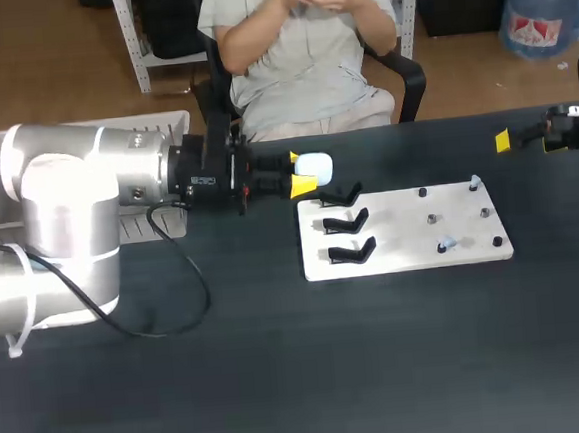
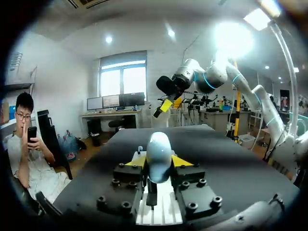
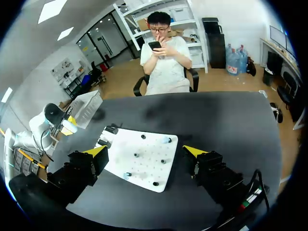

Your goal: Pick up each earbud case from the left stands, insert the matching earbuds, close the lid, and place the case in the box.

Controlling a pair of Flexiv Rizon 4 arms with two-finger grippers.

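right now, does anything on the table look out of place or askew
Nothing stands out: the white flat board lies level, its three black stands line up, and the left gripper grips the white rounded case.

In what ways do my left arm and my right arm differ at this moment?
The left arm has its jaws shut on the white earbud case; the right arm has its jaws wide open and empty. The left arm ends beside the black stands at the left end of the white board; the right arm ends past the board's right end. Both carry yellow tips.
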